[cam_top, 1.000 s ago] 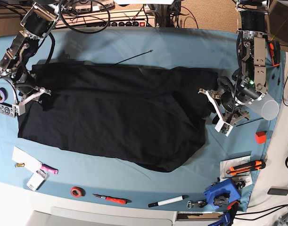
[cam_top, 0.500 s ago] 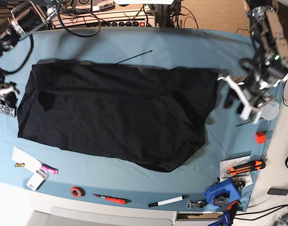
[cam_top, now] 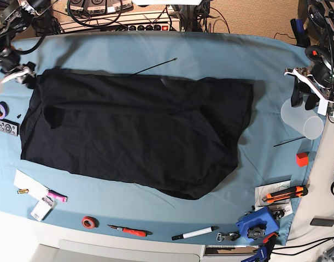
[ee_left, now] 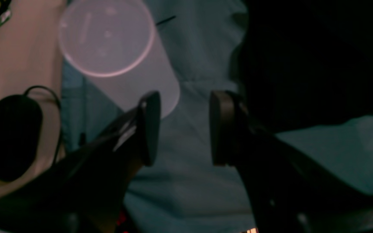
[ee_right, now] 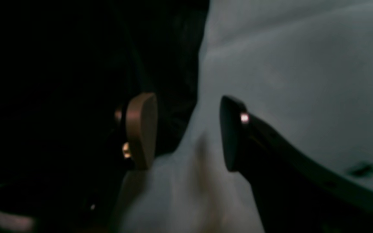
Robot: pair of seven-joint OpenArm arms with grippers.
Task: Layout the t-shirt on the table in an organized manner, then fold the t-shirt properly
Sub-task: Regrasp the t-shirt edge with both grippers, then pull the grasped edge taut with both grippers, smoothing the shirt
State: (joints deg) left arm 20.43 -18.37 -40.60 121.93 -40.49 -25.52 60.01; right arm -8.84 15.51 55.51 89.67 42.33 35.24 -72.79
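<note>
The black t-shirt (cam_top: 134,131) lies spread out on the blue table (cam_top: 221,54), plain side up, its near hem bulging toward the front edge. My right gripper (cam_top: 16,76) hovers open just past the shirt's far left corner; in the right wrist view the right gripper (ee_right: 186,132) straddles the edge of the t-shirt (ee_right: 76,64) with nothing between its fingers. My left gripper (cam_top: 304,91) hangs open beyond the shirt's right edge, above the cup. Seen from the left wrist, the left gripper (ee_left: 185,129) is empty over bare cloth, with the t-shirt (ee_left: 303,48) off to one side.
A translucent cup (cam_top: 303,121) lies under the left arm, beside a red block (cam_top: 302,159). A thin black rod (cam_top: 153,66) rests behind the shirt. Purple tape (cam_top: 1,110) and a remote (cam_top: 4,126) sit at the left. A marker (cam_top: 194,233) and a cutter (cam_top: 284,192) line the front.
Both arms have drawn back from the shirt's side edges, outward and toward the far side. The right gripper has opened wider. The shirt stays flat, its right edge now uncovered.
</note>
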